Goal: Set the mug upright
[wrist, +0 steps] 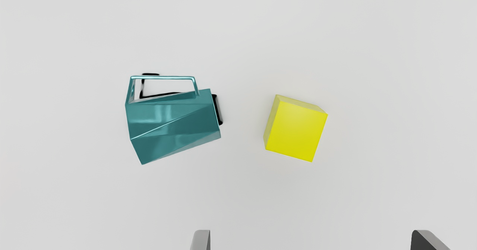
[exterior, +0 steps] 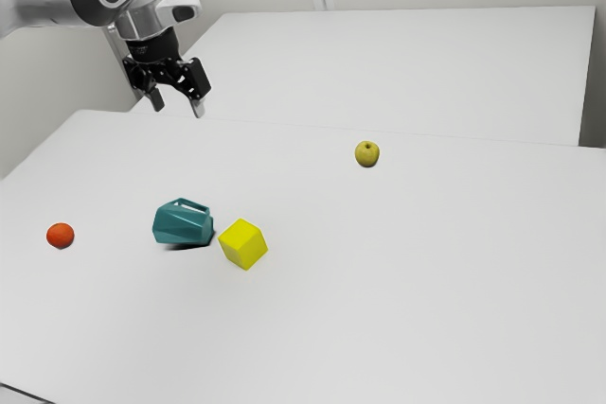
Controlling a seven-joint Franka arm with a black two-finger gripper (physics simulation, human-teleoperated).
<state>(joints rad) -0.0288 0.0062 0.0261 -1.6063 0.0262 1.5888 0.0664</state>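
My gripper (exterior: 178,108) hangs open high above the table, toward the exterior view's upper left, with nothing between its fingers. A teal faceted mug (exterior: 183,223) lies on its side on the table, its handle on the upper side of its body in that view. In the wrist view the mug (wrist: 173,125) lies ahead of the gripper (wrist: 311,239), whose fingertips stand wide apart. No contact exists between the gripper and the mug.
Close beside the mug is a yellow cube (exterior: 243,244), apart from it. An orange-red ball (exterior: 61,236) rests toward the exterior view's left on the white table (exterior: 398,300). A yellow-green apple-like fruit (exterior: 367,153) sits farther toward the exterior view's right.
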